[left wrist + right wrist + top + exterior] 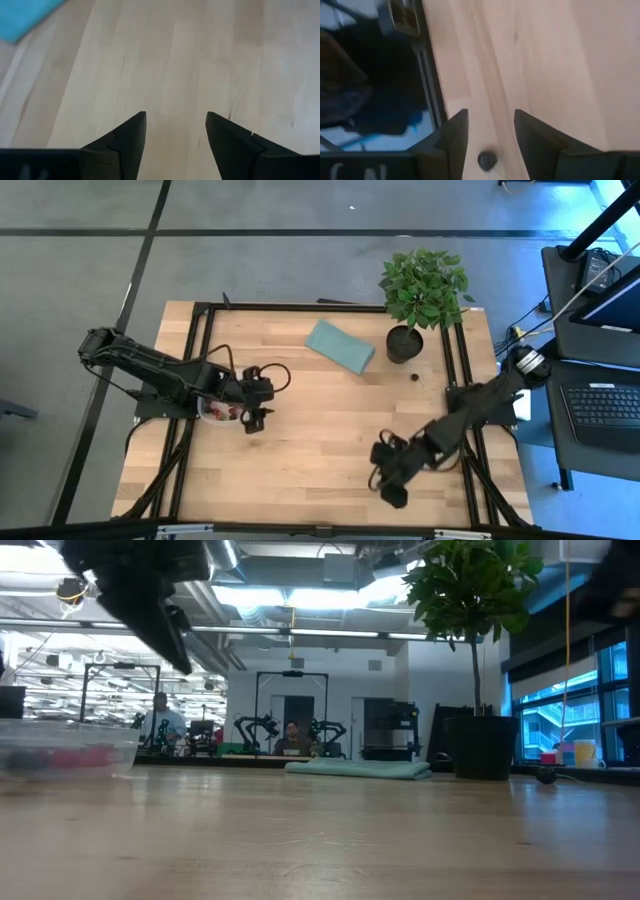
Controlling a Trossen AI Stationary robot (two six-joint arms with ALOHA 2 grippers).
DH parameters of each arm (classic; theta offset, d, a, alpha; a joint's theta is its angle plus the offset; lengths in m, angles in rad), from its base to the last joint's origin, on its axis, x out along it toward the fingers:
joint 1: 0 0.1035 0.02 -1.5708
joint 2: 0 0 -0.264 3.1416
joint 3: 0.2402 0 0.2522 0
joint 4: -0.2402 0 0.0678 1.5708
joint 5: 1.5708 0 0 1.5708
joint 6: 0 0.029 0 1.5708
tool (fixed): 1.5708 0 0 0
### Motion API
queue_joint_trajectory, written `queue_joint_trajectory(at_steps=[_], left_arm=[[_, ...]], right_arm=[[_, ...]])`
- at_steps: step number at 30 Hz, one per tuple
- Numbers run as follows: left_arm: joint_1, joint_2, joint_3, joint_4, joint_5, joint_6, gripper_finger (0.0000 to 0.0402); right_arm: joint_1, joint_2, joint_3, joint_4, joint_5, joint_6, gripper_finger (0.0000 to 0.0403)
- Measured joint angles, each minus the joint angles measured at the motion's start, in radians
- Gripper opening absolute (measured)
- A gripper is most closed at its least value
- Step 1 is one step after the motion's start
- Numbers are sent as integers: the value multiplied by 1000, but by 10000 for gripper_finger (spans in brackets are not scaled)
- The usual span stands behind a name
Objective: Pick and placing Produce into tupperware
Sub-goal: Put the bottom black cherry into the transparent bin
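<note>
Tupperware sits near the table's left edge, a clear shallow tub w/ red and dark produce inside; in the low view it shows at far left as a blurred translucent box w/ a pinkish smear of fruit in it. Left gripper hangs just beside the tub on its inner side, above bare wood, fingers parted w/ a moderate gap and nothing between them; left wrist view shows only pale planks between the two dark fingers and a corner of the teal pad. Right gripper is low at the table's front, right of centre, near the front edge, well apart from the tub. Its fingers stand partly open, with nothing between them. A small dark berry lies loose on the table just beside the potted plant, towards the table's middle. Teal pad lies flat left of the pot, at the back of the table. Low view also shows ppl far off in the room behind.
</note>
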Motion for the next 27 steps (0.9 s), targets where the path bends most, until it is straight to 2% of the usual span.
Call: queue_joint_trajectory(at_steps=[5, 12, 17, 27], left_arm=[[16, 0, 1, 83, -1, 33, 198], [30, 0, 1, 98, -1, 36, 198], [30, 0, 1, 98, -1, 52, 198], [29, 0, 1, 95, -1, 54, 198]], right_arm=[[75, 152, 103, -141, -25, 18, 161], [118, 392, 387, -460, -137, -47, 161], [129, 470, 500, -473, -136, -54, 161], [161, 527, 505, -480, -140, -57, 161]])
